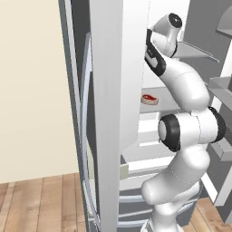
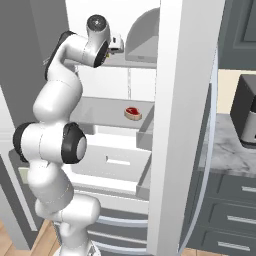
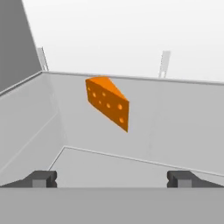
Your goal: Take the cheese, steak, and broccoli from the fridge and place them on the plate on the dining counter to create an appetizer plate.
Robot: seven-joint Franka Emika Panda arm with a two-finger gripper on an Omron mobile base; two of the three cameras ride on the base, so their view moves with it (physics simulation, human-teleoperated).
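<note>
One wedge ahead, fingers spread wide

Arm (image 2: pixel 57 95) reaches high into the open fridge (image 2: pixel 175 125), upper shelf level. Seen from the hand: fingers (image 3: pixel 113 179) spread as wide as they go, nothing between them, tips low at 7 and 5 o'clock. Cheese (image 3: pixel 108 103) sits on the white shelf ahead, just above centre toward 11 o'clock, well apart from the tips. Orange wedge, holes on the broad face, thin edge pointing toward 5 o'clock.

Step in hand, as I judge it: closing in on the cheese for the first pick.

Doing it well:
- Slide the hand toward 11 o'clock so the wedge centres between the tips before advancing.
- Close across the two flat faces, not point-to-back; tapered sides may squirt out.
- Go deep enough to catch the thick part, stay off the shelf floor.
- Draw straight back out, minding the shelf wall at 9 o'clock.

Count:
- Cheese: one.
- Steak (image 2: pixel 133 113): one, on the middle shelf, below the hand; red with a pale rim.
- Broccoli: none spotted.
- Fridge: one.

Small dark oven (image 2: pixel 245 112) on the table at 3 o'clock in the right base view: one.
</note>
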